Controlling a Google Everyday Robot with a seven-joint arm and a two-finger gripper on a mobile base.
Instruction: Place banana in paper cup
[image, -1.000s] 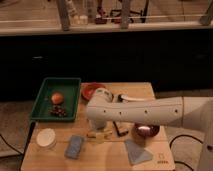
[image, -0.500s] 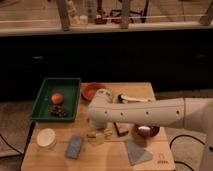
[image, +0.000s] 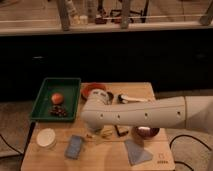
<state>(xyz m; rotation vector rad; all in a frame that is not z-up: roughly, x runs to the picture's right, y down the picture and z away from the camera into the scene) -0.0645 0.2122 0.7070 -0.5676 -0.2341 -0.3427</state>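
One banana, only its yellow end visible beneath the arm's elbow, near the table's front. Gripper mostly hidden behind the white arm, well above the table. The gripper has shifted slightly over the last second; grasp likely pending. Paper cup sits well left, beside blue sponge.

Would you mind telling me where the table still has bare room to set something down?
Bare wood shows between the paper cup and the blue sponge, and along the right edge beyond the grey cloth. The middle is crowded under the arm; the gripper is mostly hidden there, well above the table.
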